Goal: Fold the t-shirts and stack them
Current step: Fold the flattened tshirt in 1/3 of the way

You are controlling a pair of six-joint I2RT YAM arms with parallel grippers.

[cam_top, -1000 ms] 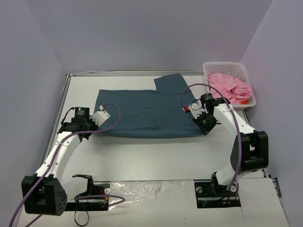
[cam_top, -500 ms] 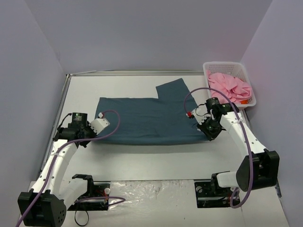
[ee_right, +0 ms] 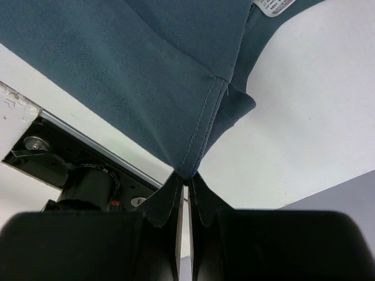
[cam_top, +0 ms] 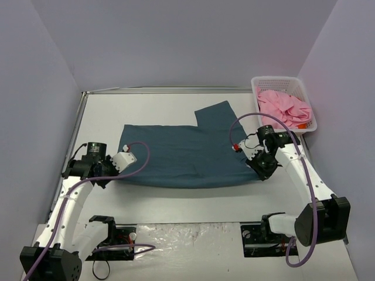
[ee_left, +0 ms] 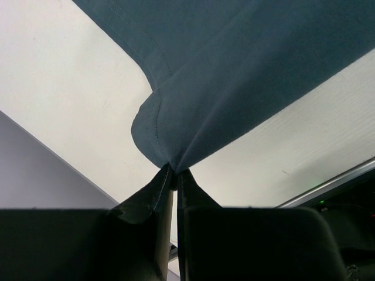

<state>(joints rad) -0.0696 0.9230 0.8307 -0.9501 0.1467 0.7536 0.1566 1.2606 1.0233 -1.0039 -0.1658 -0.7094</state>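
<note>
Teal shirt lies spread across the middle of the desk in the top view, one sleeve reaching toward the far right. The pink shirt sits bunched in the basket at the far right corner, well apart from it. From above, the left end effector meets the teal shirt's near left corner and the right end effector its near right corner, though the fingers themselves are too small there to read. The left wrist view shows the grip plainly: the left end effector is clenched on a hemmed corner of the teal shirt, creases fanning out from the fingertips over the pale desk. The right wrist view shows the same at the other side: the right end effector is clenched on a stitched corner of the teal shirt. Only this view shows a second layer of cloth beside that corner and a white label at the top edge.
</note>
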